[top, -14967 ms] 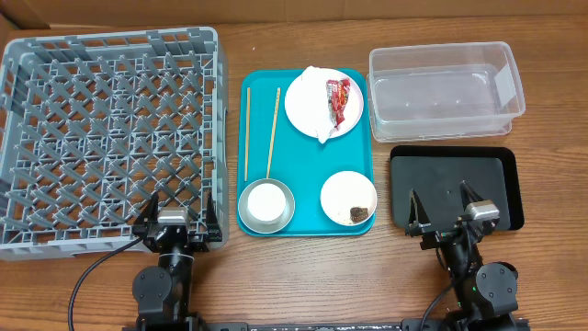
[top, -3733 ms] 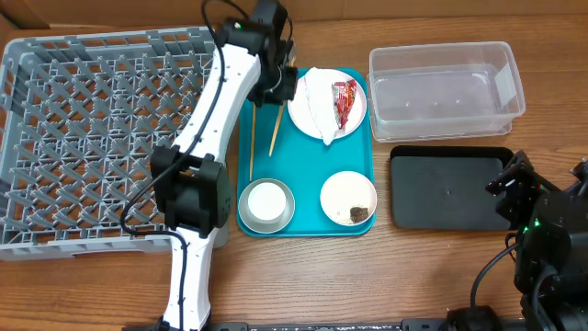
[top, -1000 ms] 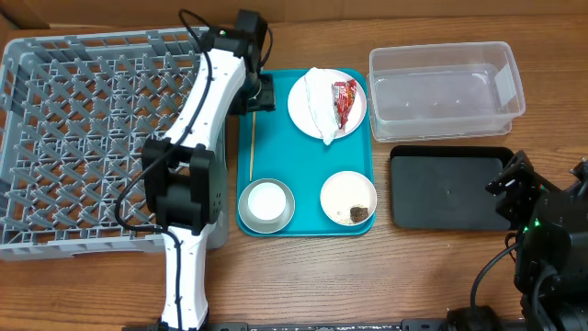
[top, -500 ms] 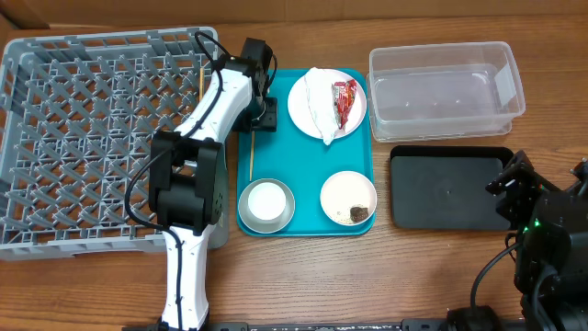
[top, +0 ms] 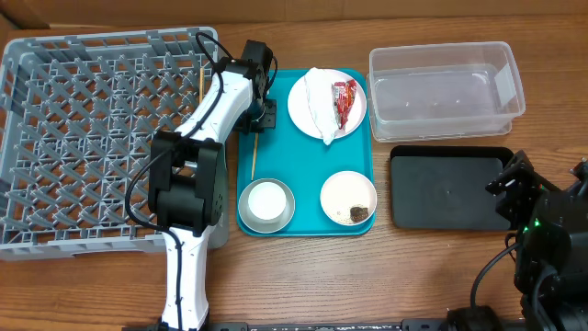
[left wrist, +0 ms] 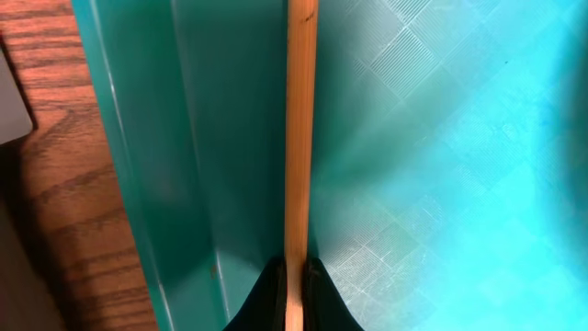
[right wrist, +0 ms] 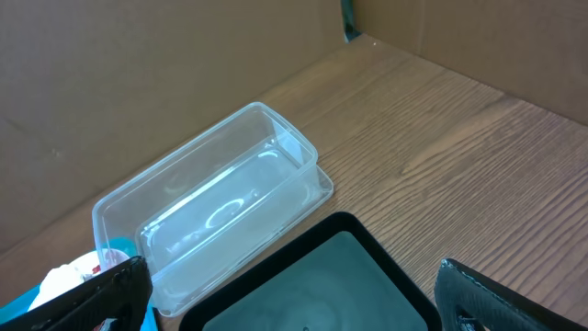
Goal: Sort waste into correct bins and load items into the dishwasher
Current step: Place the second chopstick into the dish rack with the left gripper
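My left gripper (left wrist: 294, 299) is shut on a thin wooden chopstick (left wrist: 299, 129) that lies along the left rim of the teal tray (left wrist: 432, 138). From overhead the gripper (top: 260, 116) is near the chopstick's middle, and the stick (top: 253, 154) runs toward me. A second chopstick (top: 201, 79) rests in the grey dish rack (top: 92, 138). The white plate (top: 312, 85) carries the napkin (top: 318, 108) and red wrapper (top: 343, 99). A white cup sits in the steel bowl (top: 244, 208). The small white bowl (top: 348, 193) holds a brown lump (top: 358, 213). My right gripper (right wrist: 294, 308) hangs open above the black tray (right wrist: 331, 276).
The clear tub (top: 446, 83) stands behind the black tray (top: 450, 188) on the right. The left arm (top: 216, 110) stretches over the rack's right wall. The right arm (top: 551, 230) sits at the table's near right corner. A cardboard wall lines the back.
The left gripper has moved from the rack's edge down onto the tray's left side and closed on the chopstick lying there. The right arm has moved up and to the side.
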### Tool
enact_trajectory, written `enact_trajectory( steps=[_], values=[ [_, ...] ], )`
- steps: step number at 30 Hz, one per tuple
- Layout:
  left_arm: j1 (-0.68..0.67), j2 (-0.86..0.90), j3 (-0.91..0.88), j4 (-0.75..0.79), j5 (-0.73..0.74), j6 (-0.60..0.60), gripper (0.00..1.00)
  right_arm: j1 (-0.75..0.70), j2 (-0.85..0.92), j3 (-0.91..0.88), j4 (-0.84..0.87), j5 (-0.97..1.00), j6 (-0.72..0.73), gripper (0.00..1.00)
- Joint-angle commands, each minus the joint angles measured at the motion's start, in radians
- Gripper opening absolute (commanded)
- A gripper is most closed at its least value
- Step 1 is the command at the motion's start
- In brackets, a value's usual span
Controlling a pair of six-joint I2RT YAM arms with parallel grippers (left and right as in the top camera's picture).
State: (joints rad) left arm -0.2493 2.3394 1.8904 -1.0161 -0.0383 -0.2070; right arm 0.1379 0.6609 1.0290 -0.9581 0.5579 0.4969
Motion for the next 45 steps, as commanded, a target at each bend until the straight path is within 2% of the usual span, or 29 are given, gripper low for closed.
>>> enact_trajectory(
  steps=[1,4,9,12,14,18,24,29,30,31,32,33,37,39,43,44,45],
  values=[
    [-0.006,0.007,0.022,-0.063,0.012,0.002,0.04,-0.005,-0.003,0.019,0.005,0.017,0.005,1.00],
    [-0.006,0.005,0.182,-0.190,0.047,0.001,0.04,-0.005,-0.003,0.019,0.005,0.017,0.005,1.00],
    [0.032,0.005,0.627,-0.448,0.074,0.019,0.04,-0.005,-0.003,0.019,0.005,0.017,0.004,1.00],
    [0.085,0.005,0.776,-0.558,-0.100,0.032,0.04,-0.005,-0.003,0.019,0.005,0.017,0.004,1.00],
    [0.137,0.006,0.760,-0.583,-0.109,0.094,0.04,-0.005,-0.003,0.019,0.005,0.017,0.004,1.00],
    [0.187,0.012,0.693,-0.545,-0.073,0.095,0.04,-0.005,-0.003,0.019,0.005,0.017,0.004,1.00],
    [0.225,0.012,0.487,-0.374,-0.066,0.154,0.04,-0.005,-0.003,0.019,0.005,0.017,0.004,1.00],
    [0.225,0.012,0.376,-0.266,-0.069,0.147,0.06,-0.005,-0.003,0.019,0.005,0.017,0.005,1.00],
    [0.226,0.012,0.375,-0.261,-0.069,0.147,0.18,-0.005,-0.003,0.019,0.005,0.017,0.005,1.00],
    [0.226,0.012,0.377,-0.259,-0.069,0.148,0.50,-0.005,-0.003,0.019,0.005,0.017,0.004,1.00],
    [0.226,0.012,0.386,-0.264,-0.069,0.147,0.92,-0.005,-0.003,0.019,0.005,0.017,0.004,1.00],
    [0.226,0.011,0.403,-0.278,-0.065,0.143,1.00,-0.005,-0.003,0.019,0.005,0.017,0.004,1.00],
    [0.223,0.005,0.550,-0.392,-0.024,0.114,1.00,-0.005,-0.003,0.019,0.005,0.017,0.004,1.00],
    [0.223,0.001,0.769,-0.519,0.110,0.113,0.99,-0.005,-0.003,0.019,0.005,0.017,0.005,1.00],
    [0.209,0.001,0.983,-0.671,0.355,0.114,0.94,-0.005,-0.003,0.019,0.005,0.017,0.005,1.00],
    [0.204,-0.001,1.006,-0.674,0.410,0.114,0.78,-0.005,-0.003,0.019,0.005,0.017,0.004,1.00],
    [0.195,-0.014,1.005,-0.674,0.482,0.114,0.69,-0.005,-0.003,0.019,0.005,0.017,0.004,1.00]
  ],
)
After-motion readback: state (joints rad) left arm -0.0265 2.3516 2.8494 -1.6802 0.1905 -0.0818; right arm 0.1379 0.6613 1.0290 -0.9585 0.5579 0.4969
